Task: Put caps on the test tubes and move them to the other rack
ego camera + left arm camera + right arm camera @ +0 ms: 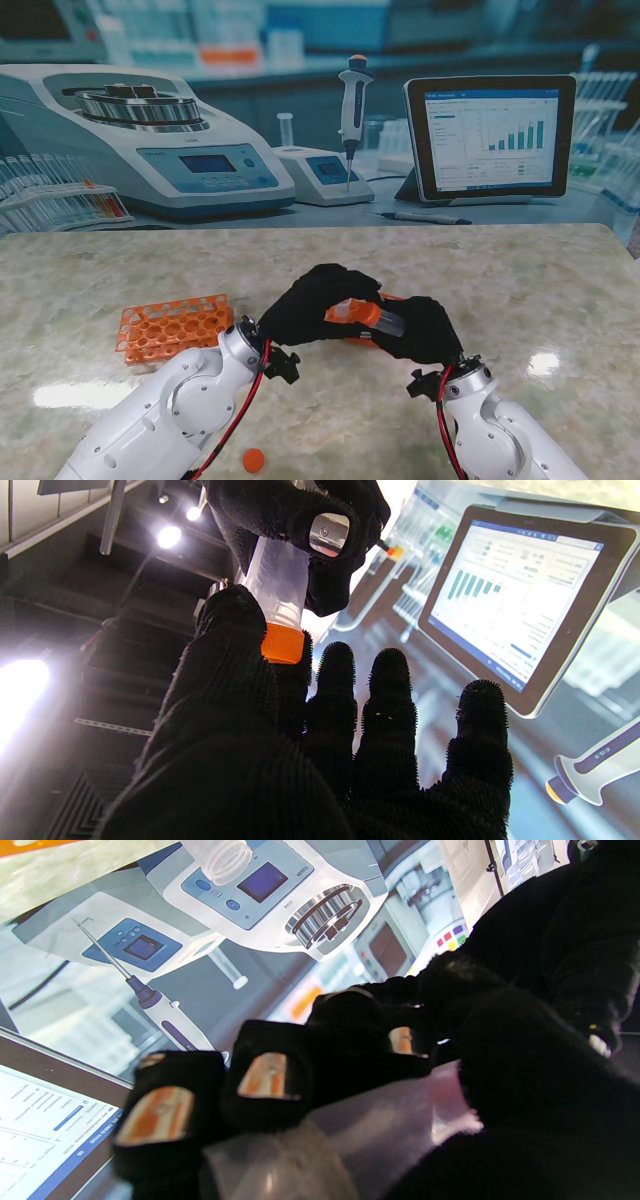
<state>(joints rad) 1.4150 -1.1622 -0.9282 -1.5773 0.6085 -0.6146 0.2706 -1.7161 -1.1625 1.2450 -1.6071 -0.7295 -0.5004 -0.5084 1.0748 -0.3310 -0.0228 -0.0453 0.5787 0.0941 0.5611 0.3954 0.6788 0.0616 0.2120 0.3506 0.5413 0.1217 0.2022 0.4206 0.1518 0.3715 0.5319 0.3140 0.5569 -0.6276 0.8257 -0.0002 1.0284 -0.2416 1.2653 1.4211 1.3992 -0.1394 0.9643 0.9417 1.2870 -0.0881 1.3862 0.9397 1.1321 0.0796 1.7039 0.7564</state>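
Test tube (385,320) gripped by right hand (420,330) — left hand (310,300) pinching its orange cap (352,311); orange rack (172,326) left, loose cap (254,460) nearer me.

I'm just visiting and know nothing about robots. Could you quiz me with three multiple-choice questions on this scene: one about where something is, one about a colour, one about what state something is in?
1. Where does the loose orange cap lie?
A. On the table nearer to me, beside the left arm
B. Inside the orange rack
C. On the far right of the table

2. What colour is the rack on the left of the table?
A. Blue
B. Orange
C. White

3. What is the right hand doing?
A. Resting flat and open
B. Gripping a clear tube
C. Pointing at the tablet

Answers:
1 A: the stand view shows it alone on the marble by the left arm.
2 B: the grid rack is bright orange.
3 B: its fingers wrap the test tube, while the left hand pinches the tube's orange cap.
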